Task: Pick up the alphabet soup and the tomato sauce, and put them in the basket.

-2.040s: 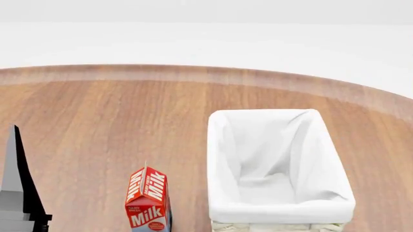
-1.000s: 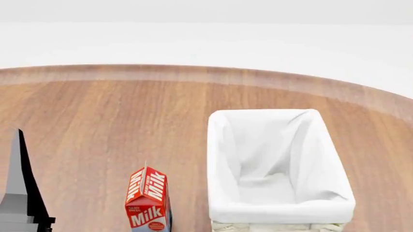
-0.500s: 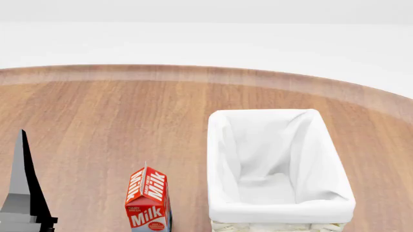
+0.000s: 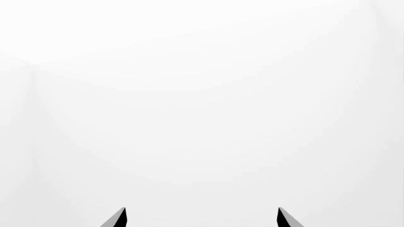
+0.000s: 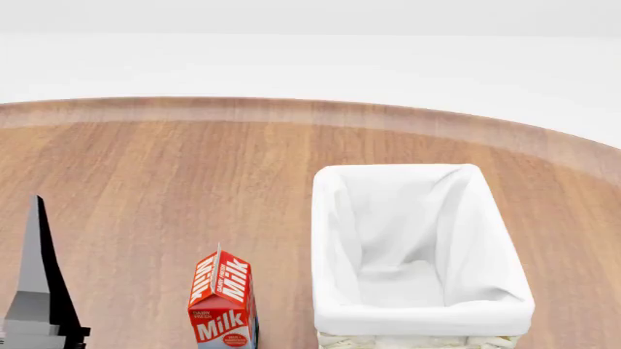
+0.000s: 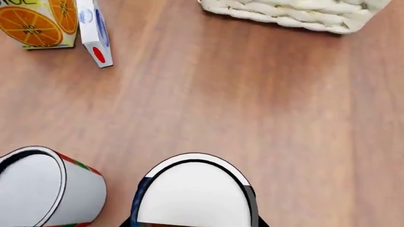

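Head camera gave me the basket (image 5: 423,254) at the lower right of the frame, white liner up, standing on the wooden desk (image 5: 194,174), with a red milk carton (image 5: 223,299) upright just to its left. One dark finger of my left end effector (image 5: 39,291) rose at the lower left edge; the left wrist camera showed only its two fingertips (image 4: 117,218) set well apart against blank white, with nothing between them. On the right wrist camera the alphabet soup (image 6: 194,196) filled the bottom centre, pale lid toward the lens, blue label showing at its side, and the tomato sauce (image 6: 44,189) stood just beside it at the lower left. An orange juice carton (image 6: 41,21) and a small blue-and-white box (image 6: 94,33) sat at the upper left, the basket's wicker wall at the top. I saw nothing of the right end effector's fingers, so I could not tell how they stood.
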Controlling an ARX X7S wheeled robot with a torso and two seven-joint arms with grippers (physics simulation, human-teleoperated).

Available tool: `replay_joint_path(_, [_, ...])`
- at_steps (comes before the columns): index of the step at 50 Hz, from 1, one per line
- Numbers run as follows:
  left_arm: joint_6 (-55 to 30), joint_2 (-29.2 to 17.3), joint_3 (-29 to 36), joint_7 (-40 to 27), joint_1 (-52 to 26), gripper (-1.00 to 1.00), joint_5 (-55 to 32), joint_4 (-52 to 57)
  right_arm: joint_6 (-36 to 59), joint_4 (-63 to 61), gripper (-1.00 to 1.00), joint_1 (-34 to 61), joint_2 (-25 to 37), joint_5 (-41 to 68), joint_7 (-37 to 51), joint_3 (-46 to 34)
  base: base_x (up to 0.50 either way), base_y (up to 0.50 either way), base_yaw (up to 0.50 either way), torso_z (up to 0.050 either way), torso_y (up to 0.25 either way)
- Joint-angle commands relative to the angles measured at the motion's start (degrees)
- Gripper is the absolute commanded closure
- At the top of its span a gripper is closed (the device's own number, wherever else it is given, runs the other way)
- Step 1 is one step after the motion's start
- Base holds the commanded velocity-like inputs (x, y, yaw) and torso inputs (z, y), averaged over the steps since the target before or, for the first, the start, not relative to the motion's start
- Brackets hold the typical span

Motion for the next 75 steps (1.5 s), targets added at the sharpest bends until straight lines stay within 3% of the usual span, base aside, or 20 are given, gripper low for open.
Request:
replay_joint_path(1, [0.2, -0.1, 0.3, -0.2, -0.1, -1.00, -0.1, -0.3, 2.3, -11.1, 1.00, 1.3, 3.1, 0.6, 3.6, 2.7, 0.00, 0.00, 0.00, 0.000, 0.000])
replay_joint_path(18, [-0.2, -0.3, 0.5, -0.4, -0.5, -1.00, -0.3, 0.0, 4.3, -22.4, 1.00, 5.8, 7.2, 7.4, 8.9, 8.5, 0.00, 0.00, 0.00, 0.000, 0.001])
replay_joint_path(23, [-0.3, -0.4, 0.4, -0.5, -0.6, -1.00, -0.4, 0.2, 6.8, -27.8, 1.00, 11.9, 9.9, 17.9, 14.9, 12.5, 0.00, 0.00, 0.00, 0.000, 0.000])
replay_joint_path(26, [-0.3, -0.4, 0.5, -0.5, -0.7, -1.00, -0.4, 0.1, 2.2, -28.5, 1.00, 17.9, 14.1, 21.7, 18.7, 8.8, 0.00, 0.00, 0.00, 0.000, 0.000])
replay_joint_path(33, [-0.4, -0.5, 0.6, -0.6, -0.8, -1.00, -0.4, 0.2, -16.5, -28.5, 1.00, 44.1, 26.4, 26.3, 27.5, -18.6, 0.00, 0.00, 0.00, 0.000, 0.000])
replay_joint_path(37, [-0.6, -0.5, 0.7, -0.7, -0.9, -1.00, -0.5, 0.4, -24.5, -28.5, 1.00, 61.3, 29.6, 26.2, 30.5, -37.6, 0.00, 0.00, 0.00, 0.000, 0.000])
replay_joint_path(42, [0.0, -0.5, 0.8, -0.8, -0.8, -1.00, -0.5, -0.1, -35.4, -28.5, 1.00, 88.5, 30.7, 25.1, 33.8, -67.2, 0.00, 0.00, 0.00, 0.000, 0.000])
replay_joint_path(45, [-0.2, -0.4, 1.3, -0.9, -1.0, -1.00, -0.4, -0.3, -42.5, -28.5, 1.00, 102.1, 29.2, 21.2, 36.8, -84.1, 0.00, 0.00, 0.00, 0.000, 0.003])
replay_joint_path(46, [-0.4, -0.4, 1.2, -0.9, -1.1, -1.00, -0.4, 0.0, -46.0, -28.5, 1.00, 110.7, 27.7, 23.0, 37.5, -92.7, 0.00, 0.00, 0.00, 0.000, 0.000])
replay_joint_path(49, [-0.4, -0.5, 1.1, -0.9, -1.3, -1.00, -0.6, -0.2, -64.6, -28.5, 1.00, 136.5, 17.1, 17.5, 44.2, -118.5, 0.00, 0.00, 0.00, 0.000, 0.000])
replay_joint_path(51, [-0.1, -0.5, 1.2, -0.9, -1.2, -1.00, -0.5, -0.4, -71.9, -28.5, 1.00, 142.3, 12.3, 14.0, 47.6, -133.8, 0.00, 0.00, 0.00, 0.000, 0.000])
replay_joint_path(52, [0.1, -0.5, 1.2, -0.9, -1.2, -1.00, -0.5, -0.5, -73.6, -28.5, 1.00, 144.4, 11.3, 14.1, 47.7, -135.6, 0.00, 0.00, 0.00, 0.000, 0.000])
replay_joint_path(57, [-0.5, -0.4, 1.5, -1.0, -1.5, -1.00, -0.5, -0.2, -78.2, -27.7, 1.00, 153.9, 9.7, 20.5, 43.5, -138.6, 0.00, 0.00, 0.00, 0.000, 0.000])
replay_joint_path(61, [0.4, -0.6, 1.3, -1.1, -1.0, -1.00, -0.6, -0.8, -63.8, -27.7, 1.00, 153.9, 19.3, 34.9, 35.5, -121.7, 0.00, 0.00, 0.00, 0.000, 0.000])
replay_joint_path(63, [0.1, -0.7, 1.1, -1.1, -0.9, -1.00, -0.8, -0.5, -61.2, -26.0, 1.00, 152.9, 21.4, 37.3, 33.4, -117.9, 0.00, 0.00, 0.00, 0.000, 0.000])
replay_joint_path(69, [0.0, -0.8, 1.0, -1.2, -0.9, -1.00, -1.0, -0.2, -62.1, -20.1, 1.00, 149.4, 18.7, 39.4, 32.2, -114.3, 0.00, 0.00, 0.00, 0.000, 0.000])
replay_joint_path(71, [0.2, -0.9, 1.1, -1.2, -0.9, -1.00, -0.9, -0.4, -60.8, -18.8, 1.00, 153.0, 17.7, 45.1, 30.0, -113.1, 0.00, 0.00, 0.00, 0.000, 0.000])
replay_joint_path(75, [-0.3, -0.9, 1.0, -1.2, -1.1, -1.00, -1.2, -0.2, -60.8, -13.3, 1.00, 151.7, 15.5, 48.9, 27.3, -111.0, 0.00, 0.00, 0.00, 0.000, 0.002])
